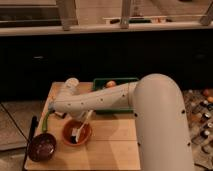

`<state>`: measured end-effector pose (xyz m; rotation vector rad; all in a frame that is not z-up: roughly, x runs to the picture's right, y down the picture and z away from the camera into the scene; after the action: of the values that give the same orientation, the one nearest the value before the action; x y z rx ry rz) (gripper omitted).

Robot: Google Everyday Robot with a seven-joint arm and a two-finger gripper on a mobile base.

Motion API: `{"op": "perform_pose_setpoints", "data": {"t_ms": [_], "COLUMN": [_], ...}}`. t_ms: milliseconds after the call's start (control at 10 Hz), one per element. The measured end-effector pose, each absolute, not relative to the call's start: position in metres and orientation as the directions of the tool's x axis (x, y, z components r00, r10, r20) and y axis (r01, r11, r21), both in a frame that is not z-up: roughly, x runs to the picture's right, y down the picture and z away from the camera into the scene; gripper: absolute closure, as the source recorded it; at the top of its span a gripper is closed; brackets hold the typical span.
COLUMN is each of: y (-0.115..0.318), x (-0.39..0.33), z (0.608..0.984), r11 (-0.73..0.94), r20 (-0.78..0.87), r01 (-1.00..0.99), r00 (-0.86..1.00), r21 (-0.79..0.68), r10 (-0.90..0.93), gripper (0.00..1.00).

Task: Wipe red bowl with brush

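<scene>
The red bowl [76,132] sits on the wooden table's front left part. The brush [81,127] is in it, black head down on the bowl's floor and white handle slanting up to the right. My white arm [95,100] stretches left across the table just above the bowl. The gripper [89,115] is at the underside of the arm, where the top of the brush handle meets it, and is mostly hidden by the arm.
A darker maroon bowl [41,147] stands at the front left corner, with a green-handled tool [46,120] behind it. A green tray [116,86] holding an orange fruit [111,84] sits at the back. The table [110,150] ends just left of the bowls.
</scene>
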<state>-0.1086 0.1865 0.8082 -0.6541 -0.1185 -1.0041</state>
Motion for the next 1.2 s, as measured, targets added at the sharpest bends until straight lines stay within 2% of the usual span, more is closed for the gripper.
{"op": "perform_pose_setpoints", "data": {"t_ms": [600, 1200], "y": [0.169, 0.179], "x": [-0.063, -0.143], "z": [0.804, 0.791], "r11": [0.395, 0.344], "r20": [0.337, 0.381], "r01": [0.801, 0.858], "r00": [0.562, 0.485], "r21": [-0.451, -0.38], "r10": [-0.755, -0.787], "gripper": [1.0, 1.0]}}
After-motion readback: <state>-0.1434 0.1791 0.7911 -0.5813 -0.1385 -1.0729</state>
